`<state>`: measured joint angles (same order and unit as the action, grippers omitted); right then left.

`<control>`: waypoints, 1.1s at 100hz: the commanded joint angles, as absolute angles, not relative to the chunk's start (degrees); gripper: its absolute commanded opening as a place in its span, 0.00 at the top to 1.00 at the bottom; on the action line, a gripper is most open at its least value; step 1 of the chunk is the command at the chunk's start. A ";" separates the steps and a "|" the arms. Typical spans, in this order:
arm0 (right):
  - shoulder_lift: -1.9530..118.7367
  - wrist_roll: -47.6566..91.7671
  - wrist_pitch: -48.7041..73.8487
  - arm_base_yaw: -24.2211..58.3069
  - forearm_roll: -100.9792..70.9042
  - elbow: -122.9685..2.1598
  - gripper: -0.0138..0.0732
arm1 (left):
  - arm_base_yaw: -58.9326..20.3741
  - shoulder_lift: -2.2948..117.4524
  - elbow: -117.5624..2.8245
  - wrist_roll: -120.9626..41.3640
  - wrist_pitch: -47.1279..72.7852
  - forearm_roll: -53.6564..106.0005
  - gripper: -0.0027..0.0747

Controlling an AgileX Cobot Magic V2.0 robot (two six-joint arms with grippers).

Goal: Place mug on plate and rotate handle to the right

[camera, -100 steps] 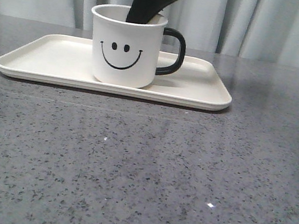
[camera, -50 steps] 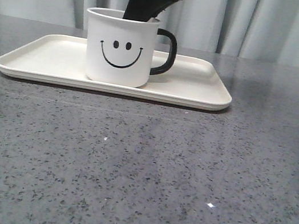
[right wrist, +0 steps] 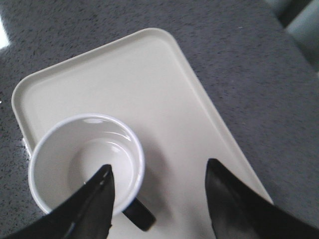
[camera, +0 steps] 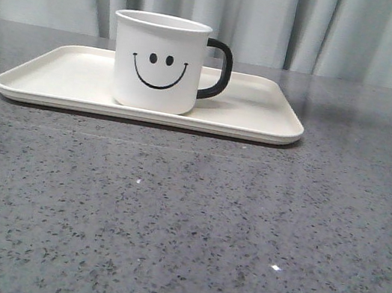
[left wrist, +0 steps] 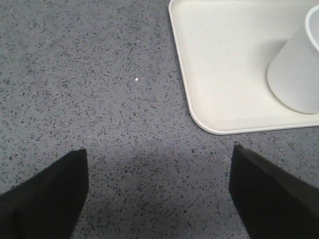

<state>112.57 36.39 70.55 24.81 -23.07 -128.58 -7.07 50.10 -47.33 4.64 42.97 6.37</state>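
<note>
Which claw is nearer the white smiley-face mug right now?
Right. The right claw hangs open above the white smiley-face mug; the left claw sits open over bare tabletop, off the cream rectangular tray's corner.

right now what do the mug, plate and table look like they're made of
Mug: probably glazed ceramic, white, with a glossy black handle.
Plate: matte cream, maybe melamine or plastic; no shine.
Table: polished grey speckled stone, or a stone-look top, with faint reflections.
</note>
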 commanded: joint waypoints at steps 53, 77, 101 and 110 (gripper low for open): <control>79.07 30.71 53.52 9.71 -18.95 -95.95 0.36 | -7.02 49.90 -48.98 4.92 38.88 6.62 0.24; 66.43 28.67 44.48 4.29 -18.95 -74.51 0.36 | -7.02 49.90 -48.98 4.92 38.88 6.62 0.24; 53.99 26.31 34.01 0.28 -18.95 -57.37 0.36 | -7.02 49.90 -48.98 4.92 38.88 6.62 0.24; 51.00 26.09 32.18 0.28 -18.95 -52.33 0.36 | -7.02 49.90 -48.98 4.92 38.88 6.62 0.24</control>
<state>54.20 26.53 38.11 0.73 -18.48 -54.79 -7.07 50.10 -47.33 4.64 42.84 6.37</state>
